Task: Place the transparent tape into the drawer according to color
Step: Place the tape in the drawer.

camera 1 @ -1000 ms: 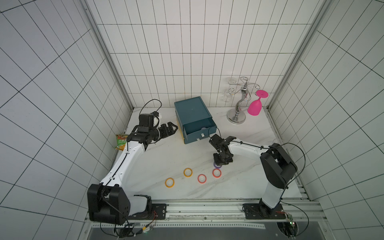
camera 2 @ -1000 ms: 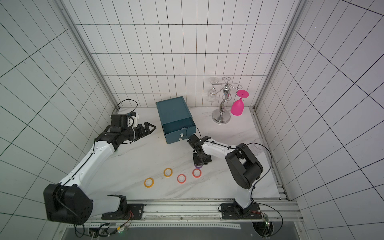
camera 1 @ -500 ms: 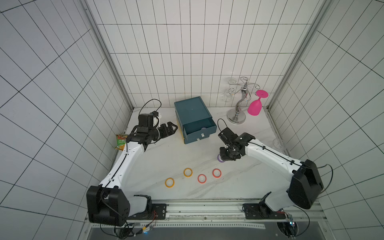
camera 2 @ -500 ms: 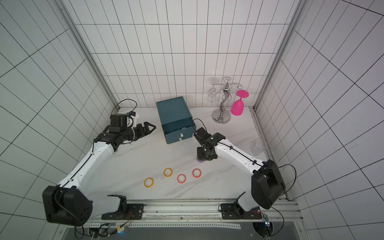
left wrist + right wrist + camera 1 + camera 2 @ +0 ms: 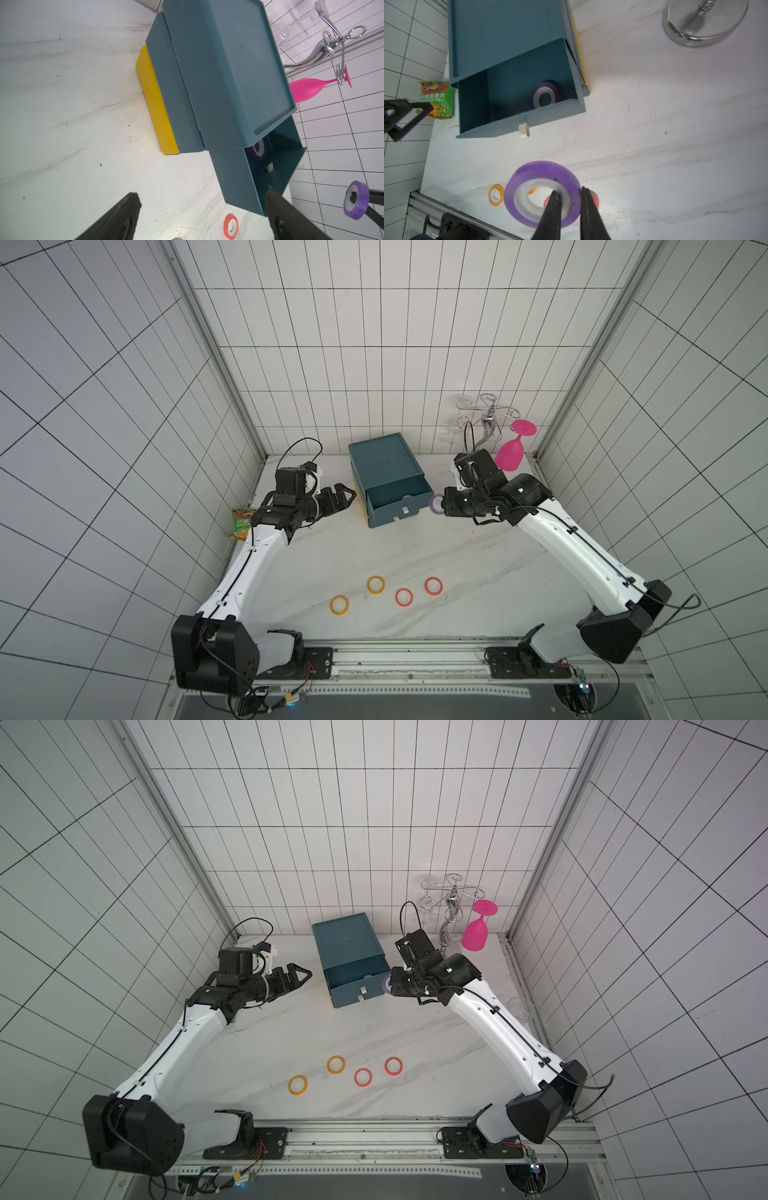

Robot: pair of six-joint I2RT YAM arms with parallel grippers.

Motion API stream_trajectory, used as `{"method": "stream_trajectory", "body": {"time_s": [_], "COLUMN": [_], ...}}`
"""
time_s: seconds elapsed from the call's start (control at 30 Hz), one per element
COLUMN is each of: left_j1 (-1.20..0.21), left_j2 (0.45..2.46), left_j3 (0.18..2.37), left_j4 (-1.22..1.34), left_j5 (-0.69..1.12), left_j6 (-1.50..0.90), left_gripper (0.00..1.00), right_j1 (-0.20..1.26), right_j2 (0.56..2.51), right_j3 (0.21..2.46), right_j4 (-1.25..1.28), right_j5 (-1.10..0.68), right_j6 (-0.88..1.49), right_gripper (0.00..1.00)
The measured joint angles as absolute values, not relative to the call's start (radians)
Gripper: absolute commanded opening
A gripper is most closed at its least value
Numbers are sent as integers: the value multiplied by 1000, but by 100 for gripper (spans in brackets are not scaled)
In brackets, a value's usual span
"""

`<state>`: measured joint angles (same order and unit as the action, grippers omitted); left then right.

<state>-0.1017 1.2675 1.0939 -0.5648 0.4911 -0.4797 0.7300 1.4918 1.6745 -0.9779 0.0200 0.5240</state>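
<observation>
In both top views the right pincer (image 5: 441, 506) is clamped on a purple tape roll (image 5: 435, 504), carried on edge off the desk (image 5: 478, 572) and just beside the front corner of the pulled-out drawer (image 5: 395, 510) of the teal drawer unit (image 5: 382, 464). The left pincer (image 5: 347, 502) hangs spread wide and empty near the unit's other side. Two orange-yellow rolls (image 5: 375, 585) and two red-pink rolls (image 5: 404, 597) lie flat in a loose row nearer the arm bases, well apart from the drawer. A snack bag (image 5: 242, 524) sits by the left wall, and a pink glass (image 5: 510, 456) hangs on a wire rack (image 5: 488, 423) at the back. The left wrist view shows the left pincer (image 5: 201, 193) with its jaws far apart. A second purple roll (image 5: 257, 149) leans inside the open drawer (image 5: 234, 178), a yellow drawer front (image 5: 155, 104) shows at the unit's base, and the carried purple tape roll (image 5: 355, 202) is beyond the drawer's far side. In the right wrist view the right pincer (image 5: 571, 191) pinches the purple tape roll (image 5: 546, 168) through its wall, one finger inside the ring and one outside. The second purple roll (image 5: 545, 96) rests in the drawer's corner behind its front wall (image 5: 550, 116).
</observation>
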Motion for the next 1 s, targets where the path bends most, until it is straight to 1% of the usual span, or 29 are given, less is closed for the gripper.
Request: {"method": "stream_trajectory", "body": {"time_s": [0.2, 0.4, 0.67, 0.7, 0.8, 0.83, 0.97, 1.0], "left_j1": [-102, -102, -102, -102, -102, -102, -102, -102], "left_j2": [1267, 1265, 1258, 1258, 1258, 1258, 1271, 1279], "left_j3": [1094, 1094, 1094, 1094, 1094, 1094, 1110, 1121], "left_j4": [-565, -565, -565, -565, -564, -563, -561, -559], "left_j5": [503, 508, 507, 507, 507, 507, 508, 508], "left_j6": [-480, -479, -479, -479, -479, -480, -483, -483], "left_gripper": [98, 98, 98, 98, 98, 98, 98, 98], "right_j1": [721, 712, 713, 713, 713, 713, 713, 713], "right_j2": [1640, 1779, 1859, 1861, 1863, 1863, 1863, 1863], "right_j3": [1827, 1912, 1970, 1970, 1970, 1970, 1970, 1970], "right_j4": [-944, -910, -898, -897, -897, -897, -895, -895], "right_j5": [19, 15, -4, -7, -16, -19, -22, -23], "right_j6": [500, 482, 471, 470, 464, 463, 448, 445], "right_gripper": [0, 0, 0, 3, 20, 28, 44, 46]}}
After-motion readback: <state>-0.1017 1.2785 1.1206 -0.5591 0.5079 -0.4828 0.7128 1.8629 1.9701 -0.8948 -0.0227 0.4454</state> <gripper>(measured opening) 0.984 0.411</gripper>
